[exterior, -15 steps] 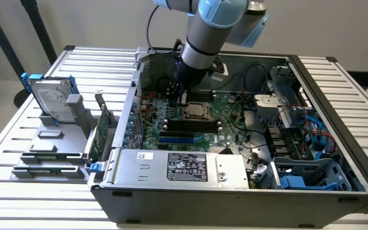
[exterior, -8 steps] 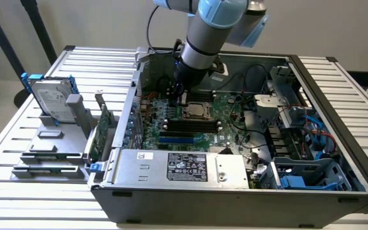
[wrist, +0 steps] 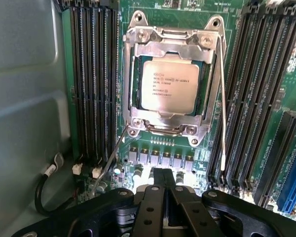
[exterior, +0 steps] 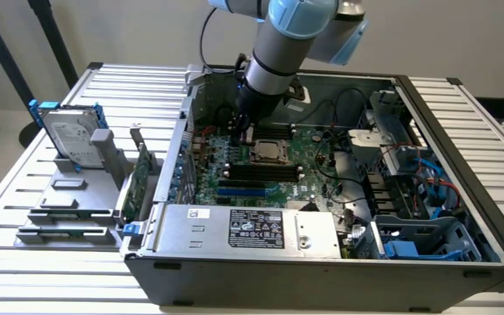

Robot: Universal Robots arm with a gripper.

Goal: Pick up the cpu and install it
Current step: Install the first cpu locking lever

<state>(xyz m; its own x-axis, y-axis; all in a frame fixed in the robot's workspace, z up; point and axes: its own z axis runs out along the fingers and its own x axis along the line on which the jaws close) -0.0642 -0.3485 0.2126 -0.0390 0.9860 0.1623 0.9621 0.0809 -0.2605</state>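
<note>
Closest in, on the wrist view, the gripper hangs just short of the socket. Its black fingers are drawn close together and there is nothing between them. Just past the fingertips a row of small capacitors lines the socket's near edge.

And there is the cpu, lying flat inside the socket, pale metal top up with its printed lettering showing, the metal frame lapping its edges all round. Thin wire levers run along both flanks of the socket. Whether they are latched, the view does not tell. Banks of black memory slots stand on either side of the socket.

On the exterior view, the power supply sits at the front of the open computer case, nearer the camera than the socket. Beyond it lies the green motherboard, with the socket at its middle. The gripper hovers right beside the socket, on the exterior view's left of it, and the arm slants down into the case from above.

Well apart from the socket, outside the case toward the exterior view's left, the hard drive stands upright in a grey holder on the slatted bench.
</note>
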